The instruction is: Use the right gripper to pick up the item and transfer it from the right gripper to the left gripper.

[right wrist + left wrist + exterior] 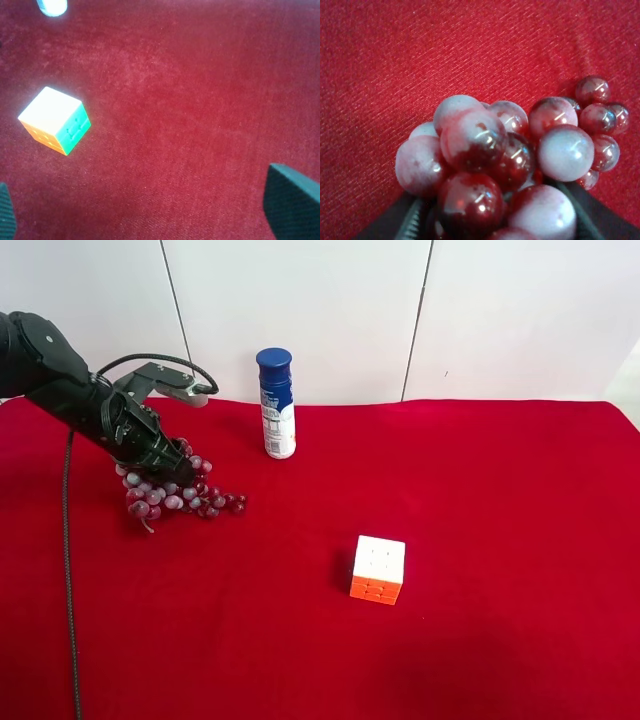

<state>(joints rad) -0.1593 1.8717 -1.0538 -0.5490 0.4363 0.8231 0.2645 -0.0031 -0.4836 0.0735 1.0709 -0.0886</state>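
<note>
The grapes (180,498), a frosty dark red-purple bunch, are at the exterior high view's left, hanging down to the red cloth. My left gripper (170,468), on the thick cable-draped arm, is shut on the bunch's upper end. In the left wrist view the grapes (485,150) fill the space between the black fingers (410,225). My right gripper (150,220) is open and empty above bare cloth, its fingertips (290,200) wide apart. The right arm is out of the exterior high view.
A blue-capped white bottle (276,405) stands behind the grapes, and its lower end shows in the right wrist view (52,7). A white-and-orange puzzle cube (379,569) sits mid-cloth, beside the right gripper in the right wrist view (54,120). A long cable (70,570) dangles from the left arm.
</note>
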